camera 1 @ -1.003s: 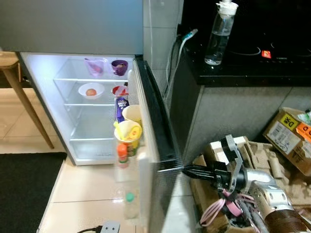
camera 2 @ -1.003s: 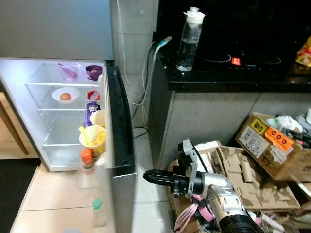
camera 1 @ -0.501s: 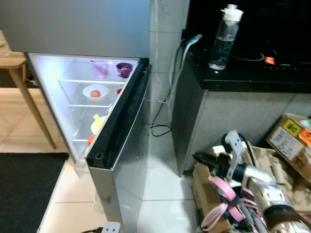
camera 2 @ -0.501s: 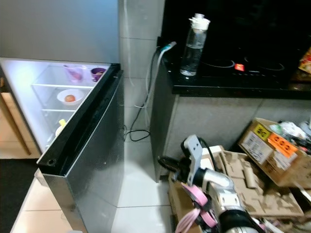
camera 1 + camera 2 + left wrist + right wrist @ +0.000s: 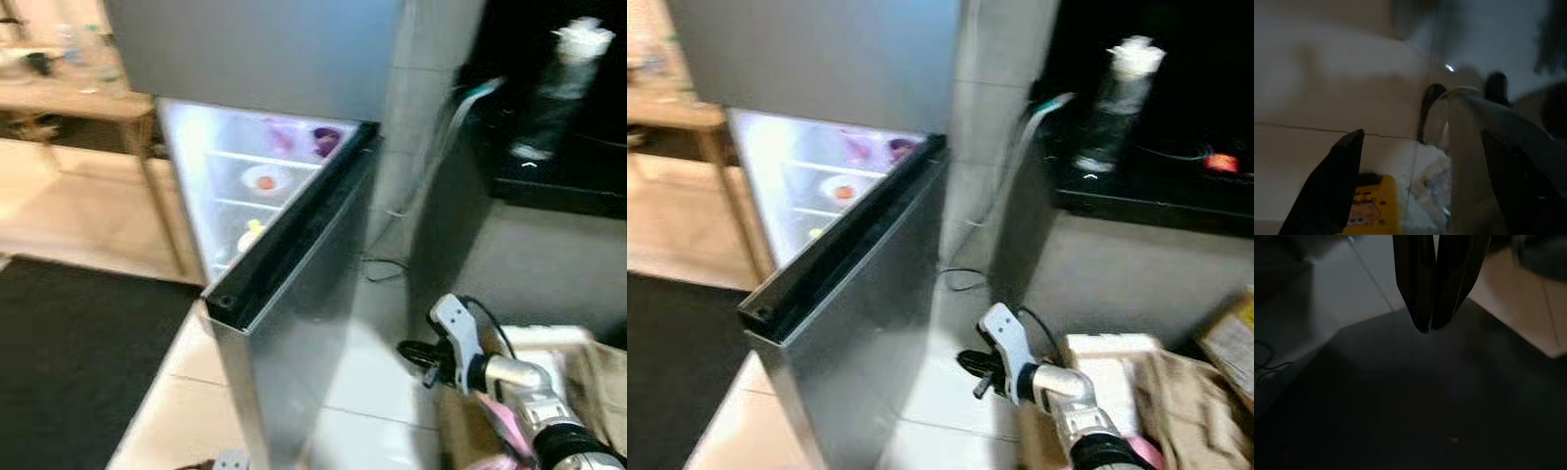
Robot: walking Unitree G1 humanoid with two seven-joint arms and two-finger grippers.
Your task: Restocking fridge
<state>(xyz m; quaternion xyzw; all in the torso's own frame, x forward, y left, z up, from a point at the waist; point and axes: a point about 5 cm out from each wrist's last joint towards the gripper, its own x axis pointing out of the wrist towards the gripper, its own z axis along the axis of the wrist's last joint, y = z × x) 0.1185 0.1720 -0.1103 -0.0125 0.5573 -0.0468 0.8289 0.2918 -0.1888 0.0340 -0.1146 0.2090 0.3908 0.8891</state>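
head views (left/right eye): blurred, camera in motion.
fridge door (image 5: 294,323): landmark; swung partway toward shut, only a wedge of lit interior showing behind its top edge.
fridge interior (image 5: 257,176): behind the door; white bowl (image 5: 263,180) with something orange in it on a shelf, purple cup (image 5: 324,140) on the shelf above, near the door's hinge side. Stock already inside, so the closing step looks to be in hand.
right gripper (image 5: 405,350): just beside the door's outer face, low, on the side away from the interior; fingers pressed together, holding nothing. Judged: a closed tip makes a firm pusher for nudging the door, no grasp needed.
water bottle (image 5: 1113,103): on the dark tabletop (image 5: 1136,196), well apart from the door, upright; not part of this step.
cable (image 5: 965,279): on the floor between the door and the tabletop's base.
wooden table (image 5: 69,98): beyond the interior, far side from the door.
black mat (image 5: 78,362): on the floor at the door's open side.
left wrist view: dim. left gripper (image 5: 1425,176) with fingers spread, one finger (image 5: 1334,181) at one side, the other at the opposite side; between them a clear bottle-like item (image 5: 1459,161), contact unclear, cannot tell if gripped. Yellow cartoon-printed pack (image 5: 1371,208) near the finger, floor tiles behind. Position relative to the door cannot be told.
right wrist view: dark. right gripper tips touching, pointed at the door's grey face (image 5: 1425,406), apart from it by a small gap; light floor tiles past the door's edge.
risk: door may rebound if the push ends short of the seal.
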